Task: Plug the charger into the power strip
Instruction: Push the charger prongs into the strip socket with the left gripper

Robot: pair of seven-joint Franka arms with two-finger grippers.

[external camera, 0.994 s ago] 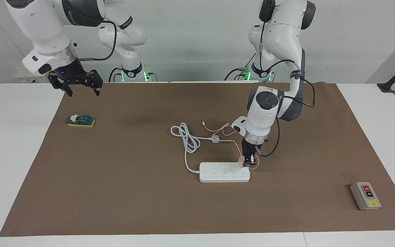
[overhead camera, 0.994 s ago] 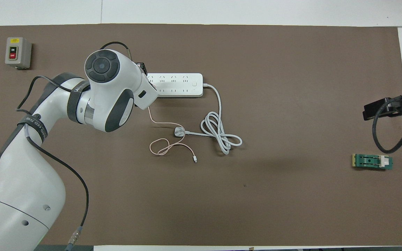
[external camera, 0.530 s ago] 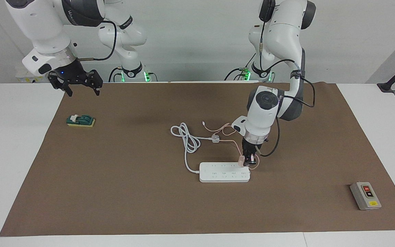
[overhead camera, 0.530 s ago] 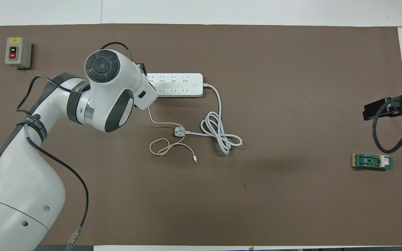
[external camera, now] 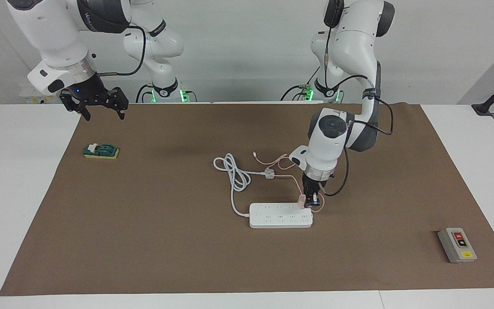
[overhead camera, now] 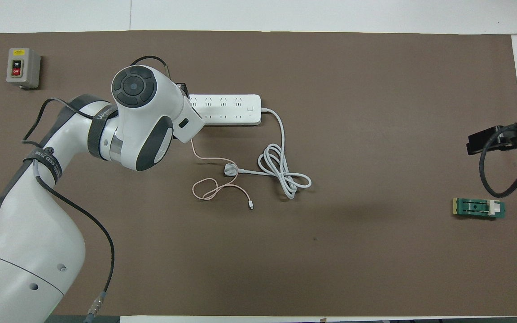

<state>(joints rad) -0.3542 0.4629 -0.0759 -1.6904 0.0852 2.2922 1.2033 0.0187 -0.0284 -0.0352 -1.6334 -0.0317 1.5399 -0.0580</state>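
The white power strip [external camera: 279,216] lies flat on the brown mat; it also shows in the overhead view [overhead camera: 227,110]. My left gripper [external camera: 312,201] points down over the strip's end toward the left arm's end of the table, shut on the small pink charger [external camera: 301,201]. The charger sits right at the strip's top, on the socket row nearer the robots. Its thin pink cable [external camera: 272,162] trails toward the robots and loops on the mat [overhead camera: 209,188]. In the overhead view the left wrist hides the charger. My right gripper [external camera: 103,112] waits open and empty above the mat's edge.
The strip's thick white cord [overhead camera: 285,172] coils beside the pink cable and ends in a white plug [overhead camera: 230,169]. A grey button box [external camera: 457,244] stands toward the left arm's end. A green and yellow block [external camera: 101,151] lies below the right gripper.
The left wrist has shifted very slightly; the charger stays at the strip's end. The right arm has not moved.
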